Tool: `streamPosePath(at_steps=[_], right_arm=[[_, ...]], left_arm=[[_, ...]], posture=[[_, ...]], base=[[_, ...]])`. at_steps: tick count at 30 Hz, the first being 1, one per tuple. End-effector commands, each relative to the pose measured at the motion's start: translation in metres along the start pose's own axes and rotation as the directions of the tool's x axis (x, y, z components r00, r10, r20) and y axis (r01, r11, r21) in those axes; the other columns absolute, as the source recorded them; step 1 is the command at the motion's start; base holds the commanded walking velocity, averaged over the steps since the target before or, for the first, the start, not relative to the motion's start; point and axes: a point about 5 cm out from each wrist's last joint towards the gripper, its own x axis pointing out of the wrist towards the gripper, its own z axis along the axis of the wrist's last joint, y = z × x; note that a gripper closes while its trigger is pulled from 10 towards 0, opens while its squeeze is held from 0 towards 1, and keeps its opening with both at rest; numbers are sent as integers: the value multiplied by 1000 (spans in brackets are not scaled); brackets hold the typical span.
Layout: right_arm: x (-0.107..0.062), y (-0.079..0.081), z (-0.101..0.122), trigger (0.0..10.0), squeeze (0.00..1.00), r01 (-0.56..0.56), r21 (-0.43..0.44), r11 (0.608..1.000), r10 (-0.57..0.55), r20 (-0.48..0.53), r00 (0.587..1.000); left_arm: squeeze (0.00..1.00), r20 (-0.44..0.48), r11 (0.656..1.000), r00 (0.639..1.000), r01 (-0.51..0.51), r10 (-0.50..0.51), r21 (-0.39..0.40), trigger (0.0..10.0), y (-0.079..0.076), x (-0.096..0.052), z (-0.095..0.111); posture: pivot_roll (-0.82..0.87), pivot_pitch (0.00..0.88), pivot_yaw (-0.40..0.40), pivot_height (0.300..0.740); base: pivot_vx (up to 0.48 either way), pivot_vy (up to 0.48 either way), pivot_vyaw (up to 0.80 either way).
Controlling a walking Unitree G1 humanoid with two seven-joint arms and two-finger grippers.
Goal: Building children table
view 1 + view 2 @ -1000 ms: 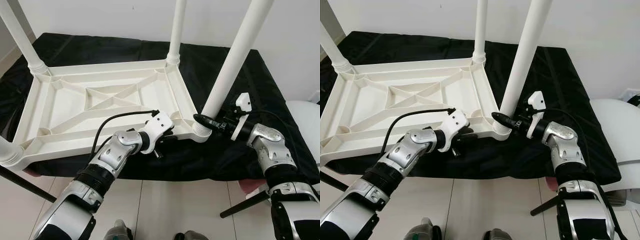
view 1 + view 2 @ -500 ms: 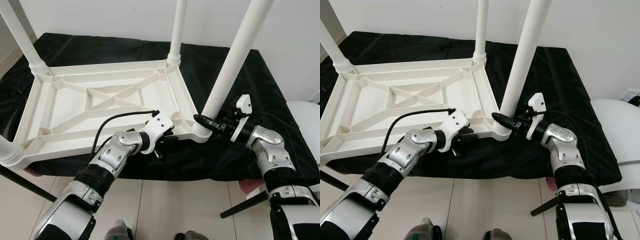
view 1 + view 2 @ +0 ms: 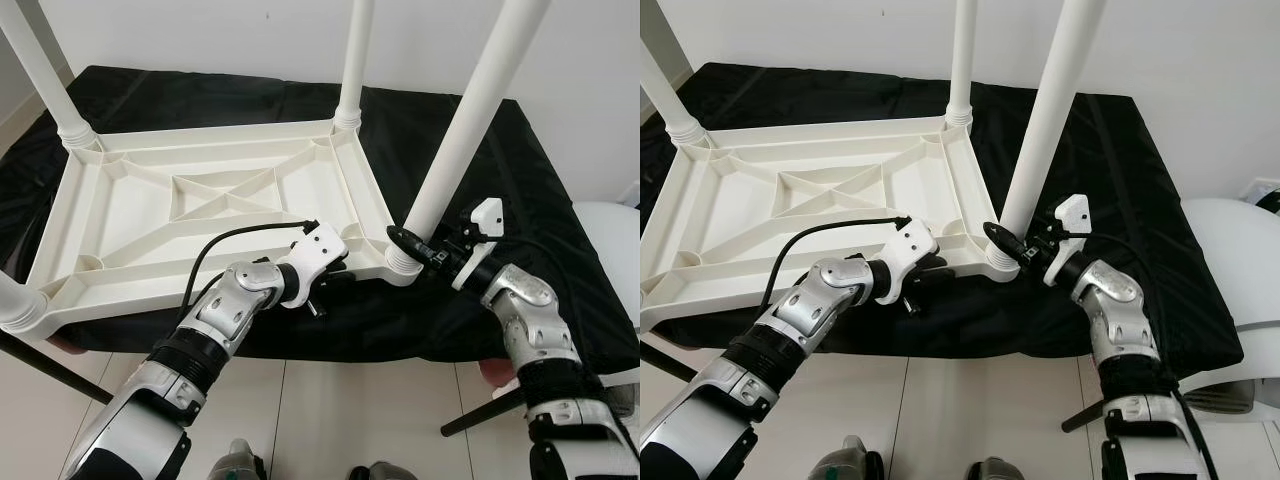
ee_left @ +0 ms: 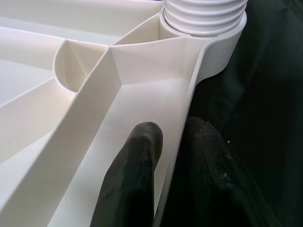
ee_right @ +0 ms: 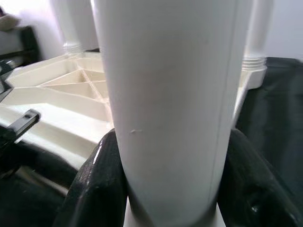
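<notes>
A white plastic children's table (image 3: 130, 215) lies upside down on a black cloth, its legs pointing up. My left gripper (image 3: 335, 268) is shut on the table's near rim (image 4: 189, 104), close to the near right corner. One finger (image 4: 135, 175) sits inside the rim and the other (image 4: 208, 170) outside. My right gripper (image 3: 408, 243) is shut on the near right leg (image 3: 470, 110) just above its ribbed socket. In the right wrist view the leg (image 5: 170, 94) stands between both black fingers (image 5: 94, 184).
Three more legs rise at the far right (image 3: 353, 60), far left (image 3: 45, 75) and near left (image 3: 15, 300) corners. The black cloth (image 3: 500, 150) ends just before my arms, above tiled floor (image 3: 350, 400). A white rounded object (image 3: 610, 225) stands at the right.
My right forearm has swung lower and leftward while its gripper stays on the leg's base. The left arm and the table have not moved.
</notes>
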Motion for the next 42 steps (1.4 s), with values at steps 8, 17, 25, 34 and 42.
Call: streamPosePath(at_steps=[8,17,25,34,42], right_arm=[[9,18,6,10000,0,60,18,998,-61,47,997],[9,31,9,10000,0,125,22,992,-126,64,990],[9,42,9,10000,0,195,0,981,-194,69,979],[12,54,6,10000,0,272,-4,962,-271,60,961],[15,59,3,10000,0,385,4,923,-385,53,922]], left_arm=[[0,-22,990,990,140,-140,0,10000,-11,3,-3],[0,-18,991,991,135,-135,-2,10000,-10,3,-3],[0,-15,991,991,134,-134,-2,10000,-10,3,-2],[0,-14,991,991,135,-135,-3,10000,-10,4,-1],[0,-13,991,991,134,-134,-3,10000,-10,4,-1]], posture=[[-19,33,12,740],[-18,40,6,740],[-20,45,7,740],[-21,49,8,740],[-16,50,5,740]], base=[[0,0,0],[0,0,0],[0,0,0],[0,0,0],[0,0,0]])
